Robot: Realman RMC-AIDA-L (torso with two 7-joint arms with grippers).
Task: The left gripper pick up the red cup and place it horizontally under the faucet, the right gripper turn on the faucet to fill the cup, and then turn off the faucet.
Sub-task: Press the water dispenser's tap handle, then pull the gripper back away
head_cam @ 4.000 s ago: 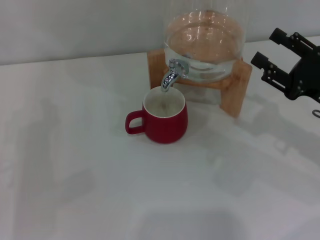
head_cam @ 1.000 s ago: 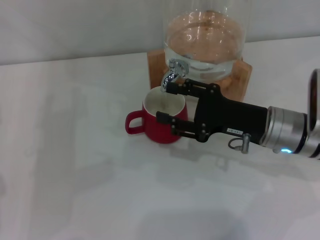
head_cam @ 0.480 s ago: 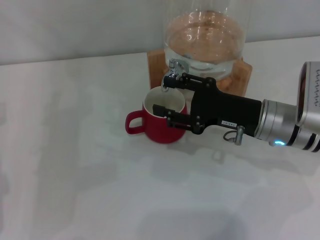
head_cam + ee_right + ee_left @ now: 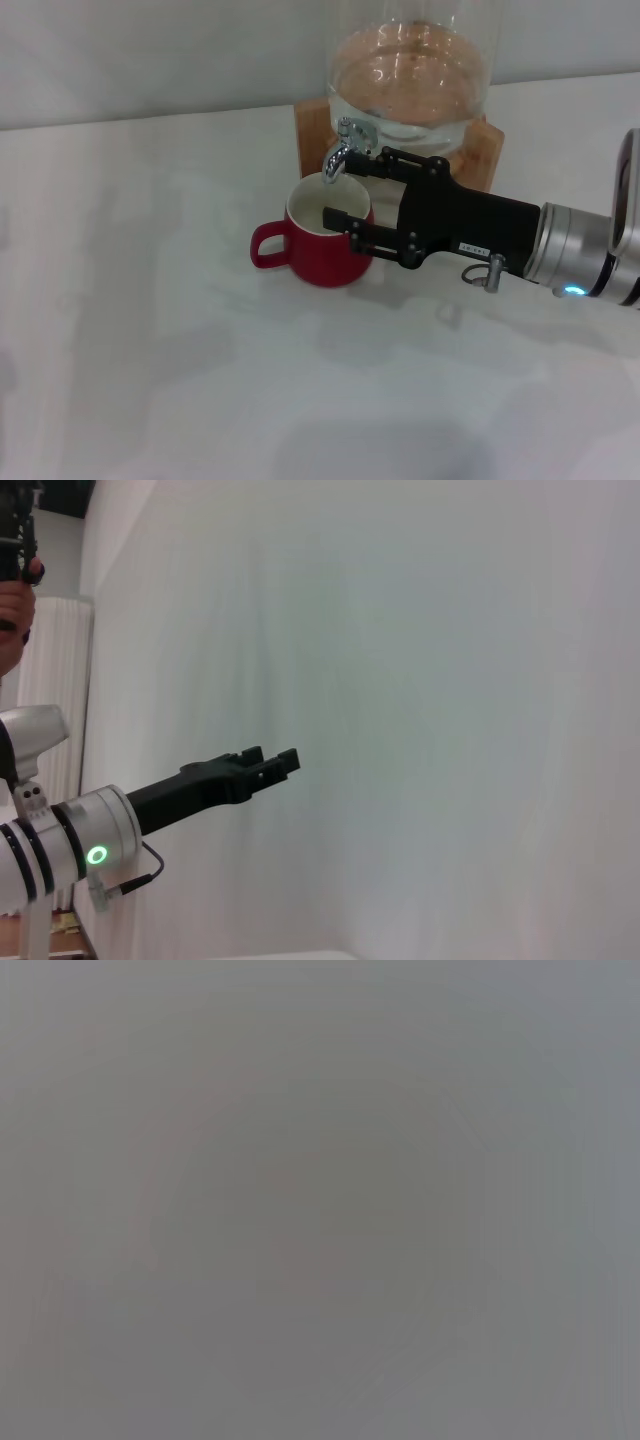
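Under the spout of the faucet [image 4: 342,150], the red cup [image 4: 320,250] already stands upright on the white table [image 4: 150,350], its loop handle pointing to the robot's left. The placing part of the task looks done, though the cup is upright rather than lying on its side.

The right gripper [image 4: 350,187] reaches in from the robot's right with its two black fingers spread apart. The upper finger is up against the faucet body near the lever, and the lower one hangs over the near right edge of the cup's mouth. I cannot tell whether the upper finger actually touches the lever. No stream shows from the spout, and the cup's pale inside gives no clear sign of water, so I judge that the tap is not yet open.

Behind the faucet, the clear glass jar [image 4: 410,70] holds water and sits on its wooden stand [image 4: 480,160].

The left gripper [image 4: 270,763] is out of the head view. The right wrist view shows it held up in the air before a pale wall, idle.

Opening the tap, filling the cup and closing the tap appear to be left.
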